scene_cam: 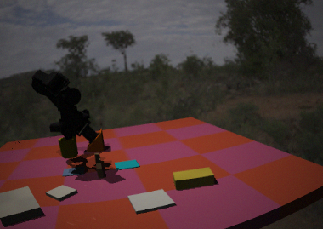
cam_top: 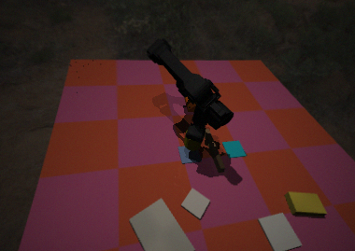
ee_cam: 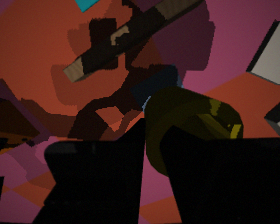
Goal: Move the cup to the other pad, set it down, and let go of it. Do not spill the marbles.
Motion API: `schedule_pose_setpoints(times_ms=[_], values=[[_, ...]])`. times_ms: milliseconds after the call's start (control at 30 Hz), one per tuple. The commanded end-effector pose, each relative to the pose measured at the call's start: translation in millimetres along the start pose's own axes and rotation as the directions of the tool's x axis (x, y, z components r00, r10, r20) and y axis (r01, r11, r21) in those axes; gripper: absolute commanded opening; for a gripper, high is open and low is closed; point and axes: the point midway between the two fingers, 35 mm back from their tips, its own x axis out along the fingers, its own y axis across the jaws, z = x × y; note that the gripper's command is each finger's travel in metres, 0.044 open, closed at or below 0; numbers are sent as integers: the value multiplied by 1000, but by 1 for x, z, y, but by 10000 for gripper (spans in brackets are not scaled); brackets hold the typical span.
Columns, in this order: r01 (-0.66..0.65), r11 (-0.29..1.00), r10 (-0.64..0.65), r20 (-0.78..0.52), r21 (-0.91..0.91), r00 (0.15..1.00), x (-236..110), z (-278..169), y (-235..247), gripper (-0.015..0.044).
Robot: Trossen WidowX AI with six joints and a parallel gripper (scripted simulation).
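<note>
We've got the olive-yellow cup (scene_cam: 68,147) clamped in the gripper (ee_cam: 144,150), held up off the checkered table (scene_cam: 255,173), above the blue pad (scene_cam: 68,171). The teal pad (scene_cam: 127,164) sits just beside that. We can't make out any marbles; the cup's inside is too dark. The fingers are just black shapes in the wrist view. A brown stick-like block (ee_cam: 127,37) lies nearby, partly shadowed.

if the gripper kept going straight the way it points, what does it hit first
The gripper, shut on the cup, points down. Straight below lies the blue pad, so the cup's base would likely meet that first. Depth is hard to judge; the dark upright object stands beside the line, not in it.
</note>
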Motion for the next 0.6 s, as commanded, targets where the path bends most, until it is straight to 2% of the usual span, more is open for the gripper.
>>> schedule_pose_setpoints(times_ms=[0,567], values=[[0,1000,0,0,-1,1000,1,0,0,0],[-1,1000,1,3,2,1000,0,9,4,0]])
